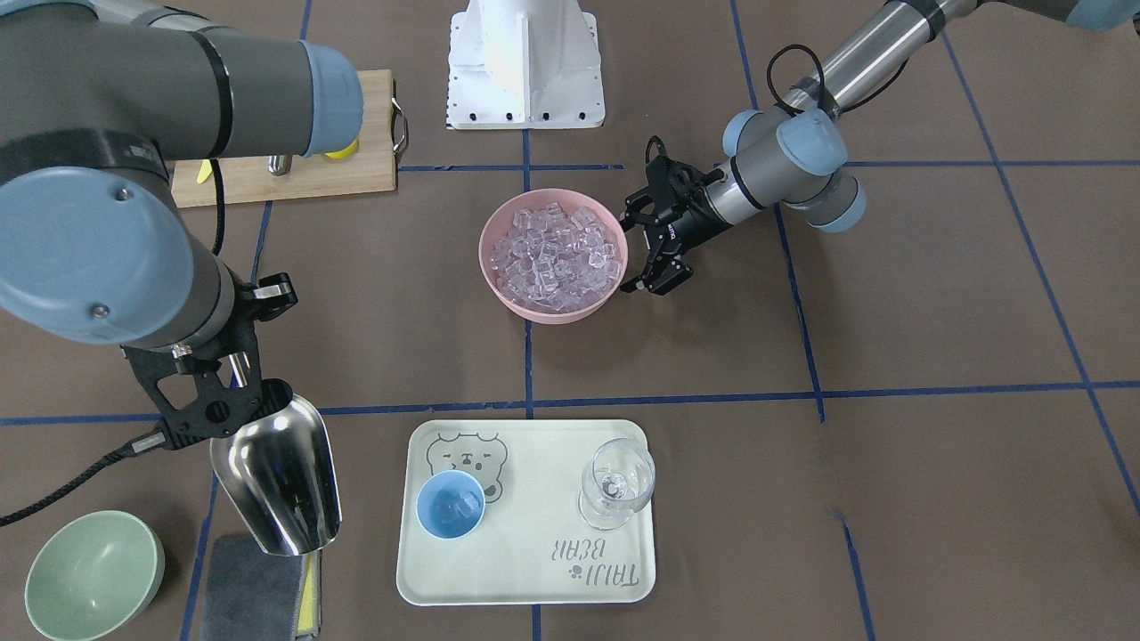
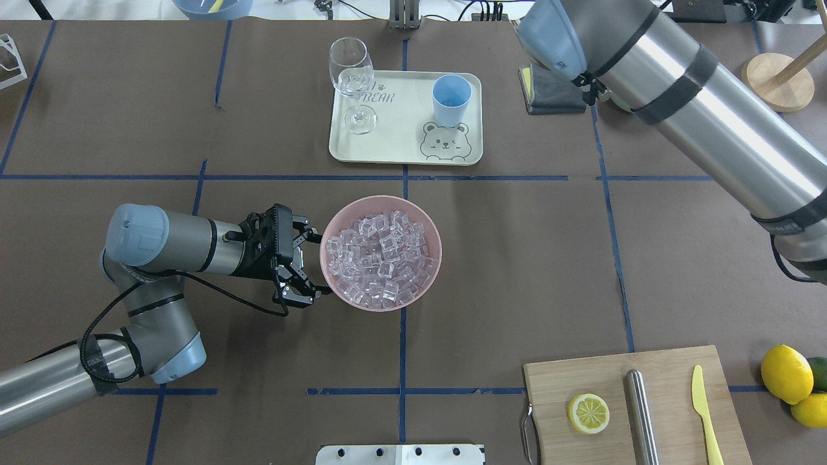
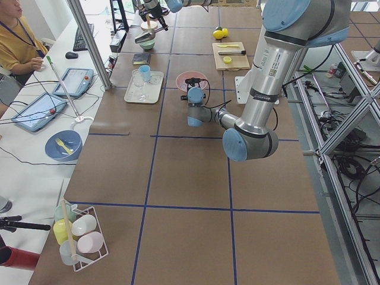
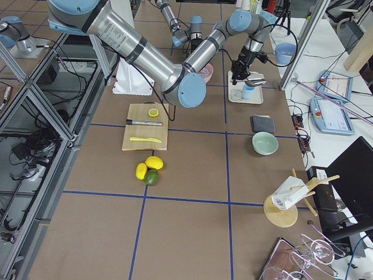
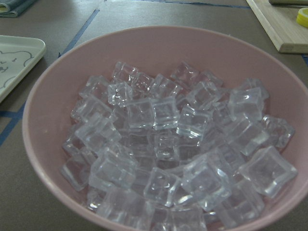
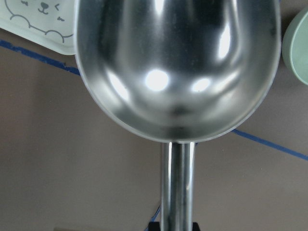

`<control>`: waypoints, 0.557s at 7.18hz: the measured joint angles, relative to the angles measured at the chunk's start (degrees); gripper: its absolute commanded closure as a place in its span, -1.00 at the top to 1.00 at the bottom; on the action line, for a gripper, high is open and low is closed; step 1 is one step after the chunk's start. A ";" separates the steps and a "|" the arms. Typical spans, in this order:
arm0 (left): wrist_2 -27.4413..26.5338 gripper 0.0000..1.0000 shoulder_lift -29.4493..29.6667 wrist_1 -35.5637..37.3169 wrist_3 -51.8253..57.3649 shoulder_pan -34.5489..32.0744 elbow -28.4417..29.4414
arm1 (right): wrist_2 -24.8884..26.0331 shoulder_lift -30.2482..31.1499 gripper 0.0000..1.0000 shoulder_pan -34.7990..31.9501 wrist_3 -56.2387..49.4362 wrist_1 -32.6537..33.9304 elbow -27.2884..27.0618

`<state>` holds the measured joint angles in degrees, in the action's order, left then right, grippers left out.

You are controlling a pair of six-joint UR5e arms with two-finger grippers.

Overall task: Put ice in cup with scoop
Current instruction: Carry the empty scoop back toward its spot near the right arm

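Note:
The ice (image 1: 557, 254) fills a pink bowl (image 1: 552, 313) at the table's middle; it also shows from overhead (image 2: 380, 258) and in the left wrist view (image 5: 168, 154). My left gripper (image 1: 639, 247) is open and empty, its fingers spread beside the bowl's rim (image 2: 315, 265). My right gripper (image 1: 239, 385) is shut on the rod handle of the steel scoop (image 1: 280, 485). The scoop's trough (image 6: 178, 62) is empty and hangs above the table beside the tray. The light-blue cup (image 1: 451, 505) stands on the tray with a few cubes inside (image 2: 451, 97).
A cream tray (image 1: 534, 570) also bears a clear goblet (image 1: 617, 485). A pale-green bowl (image 1: 93, 576) and a grey cloth (image 1: 249, 588) lie below the scoop. A cutting board (image 2: 672, 374) holds a lemon half, a steel cylinder (image 2: 639, 413) and a yellow knife; lemons (image 2: 785, 373) lie beside it.

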<state>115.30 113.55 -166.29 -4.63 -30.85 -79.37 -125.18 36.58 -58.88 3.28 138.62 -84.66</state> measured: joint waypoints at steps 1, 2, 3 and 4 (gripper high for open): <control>0.01 0.99 -0.04 0.00 0.02 -0.04 0.00 | -1.25 4.77 -1.00 -0.65 2.62 0.60 -6.32; 0.01 0.99 -0.09 -0.02 0.00 -0.10 0.00 | -2.50 10.24 -1.00 -0.91 7.89 0.89 -13.89; 0.01 0.99 -0.13 -0.10 -0.02 -0.14 0.00 | -3.36 15.54 -1.00 -0.78 13.68 0.99 -21.04; 0.01 0.99 -0.15 -0.30 -0.07 -0.15 0.00 | -3.85 20.66 -1.00 -0.25 18.53 0.83 -26.81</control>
<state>115.31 113.39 -166.59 -4.70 -31.01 -79.37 -129.03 57.24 -59.12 21.81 139.45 -111.47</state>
